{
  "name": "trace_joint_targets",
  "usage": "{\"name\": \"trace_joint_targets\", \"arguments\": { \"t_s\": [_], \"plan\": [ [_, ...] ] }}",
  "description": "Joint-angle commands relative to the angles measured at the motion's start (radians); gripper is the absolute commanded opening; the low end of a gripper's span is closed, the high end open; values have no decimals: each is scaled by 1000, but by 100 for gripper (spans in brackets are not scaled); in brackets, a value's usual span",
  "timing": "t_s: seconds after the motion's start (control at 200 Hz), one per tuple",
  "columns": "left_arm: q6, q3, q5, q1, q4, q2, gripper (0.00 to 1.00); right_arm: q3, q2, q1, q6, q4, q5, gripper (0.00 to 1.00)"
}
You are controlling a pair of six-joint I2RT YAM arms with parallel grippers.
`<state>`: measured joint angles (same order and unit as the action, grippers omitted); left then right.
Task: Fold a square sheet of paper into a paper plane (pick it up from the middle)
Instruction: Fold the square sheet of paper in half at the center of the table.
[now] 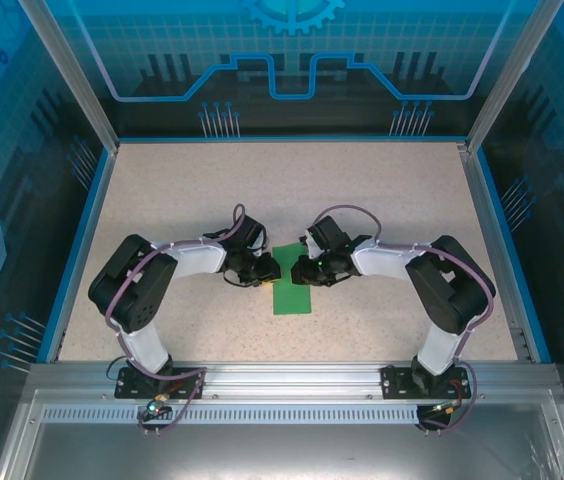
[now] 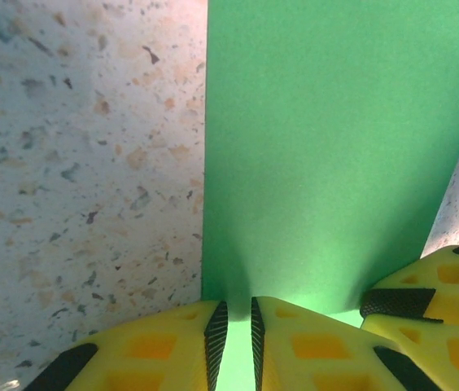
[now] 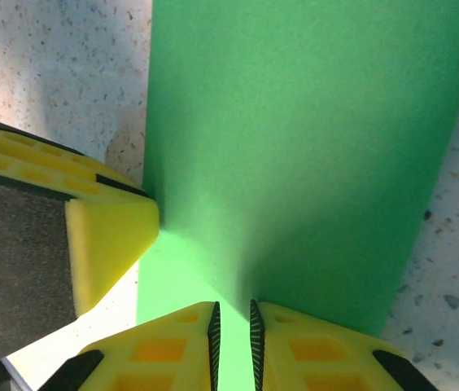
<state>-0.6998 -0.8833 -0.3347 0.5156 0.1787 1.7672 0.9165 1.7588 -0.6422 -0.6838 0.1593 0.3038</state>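
The green sheet of paper [image 1: 293,290] lies near the table's middle as an upright rectangle, narrower than a square. My left gripper [image 1: 265,271] meets its upper left edge and my right gripper [image 1: 302,270] its upper right edge. In the left wrist view the paper [image 2: 327,155] stretches away from the left gripper [image 2: 235,314]. That gripper's jaws stand almost together, a thin slit with green showing through, and the right gripper's yellow fingers [image 2: 433,297] are at lower right. The right gripper [image 3: 232,314] looks the same over the paper [image 3: 311,147], beside a left finger [image 3: 103,240]. Neither visibly clamps the sheet.
The speckled beige tabletop [image 1: 182,200] is bordered by a blue rim [image 1: 77,240] and metal posts [image 1: 67,75]. A metal rail [image 1: 282,380] with both arm bases runs along the near edge. Bare table lies on every side of the paper.
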Motion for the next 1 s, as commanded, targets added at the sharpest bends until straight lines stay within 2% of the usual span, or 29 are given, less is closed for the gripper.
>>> {"name": "trace_joint_targets", "arguments": {
  "t_s": [0.0,0.5,0.75,0.995],
  "plan": [
    [29,29,100,20,119,82,22,9,20,6,20,8,-31,20],
    [59,-12,134,31,162,126,21,-65,33,22,43,25,-76,19],
    [65,-22,137,42,168,129,21,4,-45,24,28,18,-14,18],
    [66,-25,145,47,174,126,21,52,34,50,27,-42,25,16]
  ]
}}
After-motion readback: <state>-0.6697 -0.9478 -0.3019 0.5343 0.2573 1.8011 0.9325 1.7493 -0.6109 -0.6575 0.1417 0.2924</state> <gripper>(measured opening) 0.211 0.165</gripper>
